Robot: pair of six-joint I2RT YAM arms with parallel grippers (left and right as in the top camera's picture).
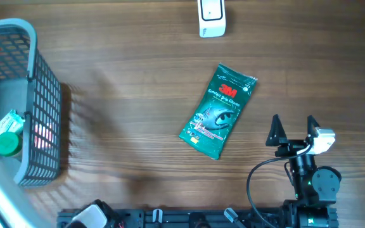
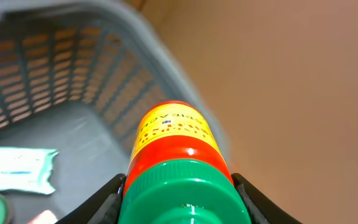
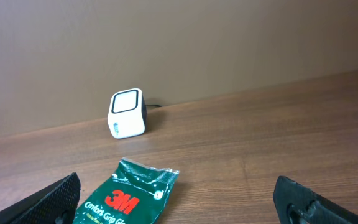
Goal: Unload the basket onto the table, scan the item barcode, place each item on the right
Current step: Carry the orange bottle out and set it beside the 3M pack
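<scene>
My left pincer (image 2: pixel 179 190) clamps the rigid, slick-looking bottle (image 2: pixel 171 134) near its green cap; light, I judge. My right pincer (image 1: pixel 293 130) stands apart.

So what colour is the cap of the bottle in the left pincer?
Green bottle cap, red band behind it; clearest in the left wrist view.
</scene>
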